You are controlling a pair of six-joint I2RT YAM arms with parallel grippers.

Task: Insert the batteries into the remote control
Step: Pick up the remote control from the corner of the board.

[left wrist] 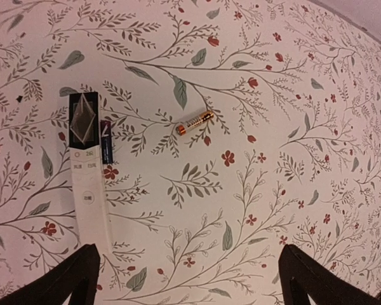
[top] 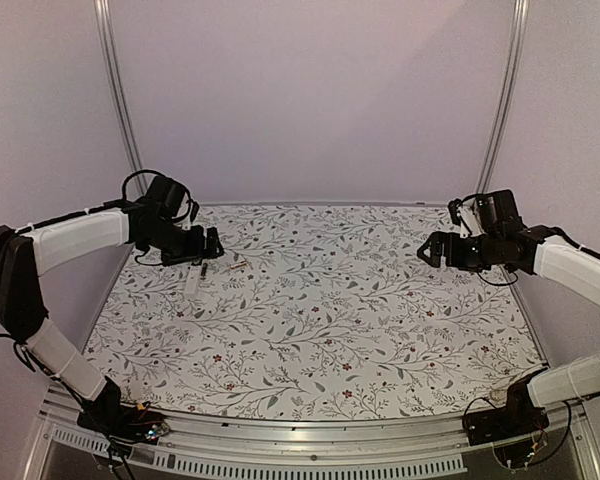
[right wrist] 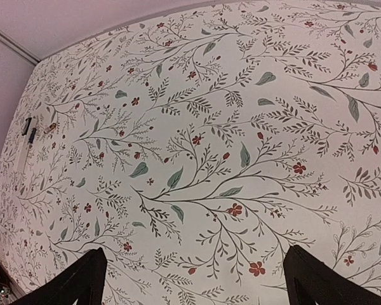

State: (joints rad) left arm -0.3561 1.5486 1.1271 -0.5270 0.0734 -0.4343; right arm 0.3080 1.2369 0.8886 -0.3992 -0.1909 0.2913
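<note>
The remote control [left wrist: 89,190] is a slim white bar lying flat on the floral tabletop, with a dark patch at its far end. A blackish battery [left wrist: 106,141] lies against its right side beside that patch. The brass-toned battery [left wrist: 195,122] lies apart, further right. My left gripper [left wrist: 190,279] hovers open above the cloth near the remote's close end, holding nothing. From above, the remote [top: 193,282] and gold battery [top: 238,267] sit just in front of the left gripper [top: 215,246]. My right gripper [top: 425,250] hangs open over the far right; its own view [right wrist: 193,279] shows mostly cloth below.
The floral table cover [top: 320,330] fills the work area. Pale enclosure walls with metal posts [top: 115,90] stand behind and at both sides. A metal rail [top: 310,440] runs along the near edge between the arm bases.
</note>
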